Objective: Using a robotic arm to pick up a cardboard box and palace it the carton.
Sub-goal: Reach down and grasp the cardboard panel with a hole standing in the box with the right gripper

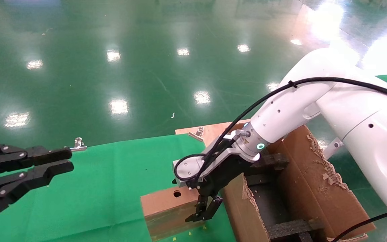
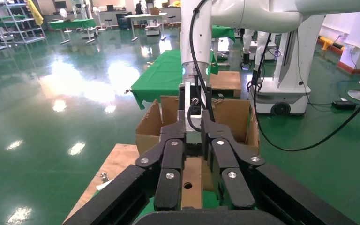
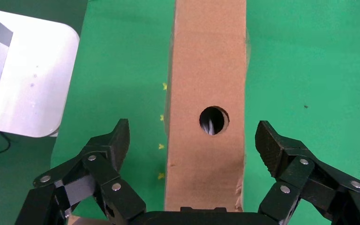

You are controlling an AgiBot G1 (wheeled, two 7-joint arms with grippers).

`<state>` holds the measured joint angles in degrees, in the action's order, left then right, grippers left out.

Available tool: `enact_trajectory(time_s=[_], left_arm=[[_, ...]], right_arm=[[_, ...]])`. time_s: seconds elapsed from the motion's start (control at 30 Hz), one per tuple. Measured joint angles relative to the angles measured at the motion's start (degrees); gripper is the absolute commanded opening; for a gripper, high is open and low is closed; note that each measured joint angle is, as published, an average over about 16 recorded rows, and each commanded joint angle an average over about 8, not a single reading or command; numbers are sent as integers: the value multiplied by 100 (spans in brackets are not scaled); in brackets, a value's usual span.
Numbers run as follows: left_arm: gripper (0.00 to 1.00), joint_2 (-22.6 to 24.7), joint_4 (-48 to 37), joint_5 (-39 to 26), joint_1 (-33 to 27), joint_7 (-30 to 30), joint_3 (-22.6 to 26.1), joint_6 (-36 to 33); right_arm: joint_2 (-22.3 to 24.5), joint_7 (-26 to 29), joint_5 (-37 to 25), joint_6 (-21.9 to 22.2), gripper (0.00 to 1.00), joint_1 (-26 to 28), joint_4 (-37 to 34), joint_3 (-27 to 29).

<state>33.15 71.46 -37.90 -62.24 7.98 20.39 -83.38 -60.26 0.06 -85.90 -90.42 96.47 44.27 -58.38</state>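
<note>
Two grippers visible: right gripper (image 3: 192, 145) spread wide astride cardboard box (image 3: 207, 70) on green cloth (image 1: 113, 174), beside carton (image 1: 301, 188); left gripper (image 1: 42, 168) parked aside, fingers nearly closed, empty.

One cardboard box (image 1: 166, 210) with a single round hole lies on the green worktop (image 1: 106, 188), just left of one carton (image 1: 301, 188); two black foam inserts (image 1: 291, 228) show inside that carton, and two end effectors are in view, left (image 1: 60, 163) and right (image 1: 204, 211)
</note>
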Motion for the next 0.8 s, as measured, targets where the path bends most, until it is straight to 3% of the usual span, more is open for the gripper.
enact_trajectory(time_s=[0.8], left_arm=[[100,0,0,-1,0,0,0,0]], right_arm=[[45,38,26,-2,0,-50,68,77]])
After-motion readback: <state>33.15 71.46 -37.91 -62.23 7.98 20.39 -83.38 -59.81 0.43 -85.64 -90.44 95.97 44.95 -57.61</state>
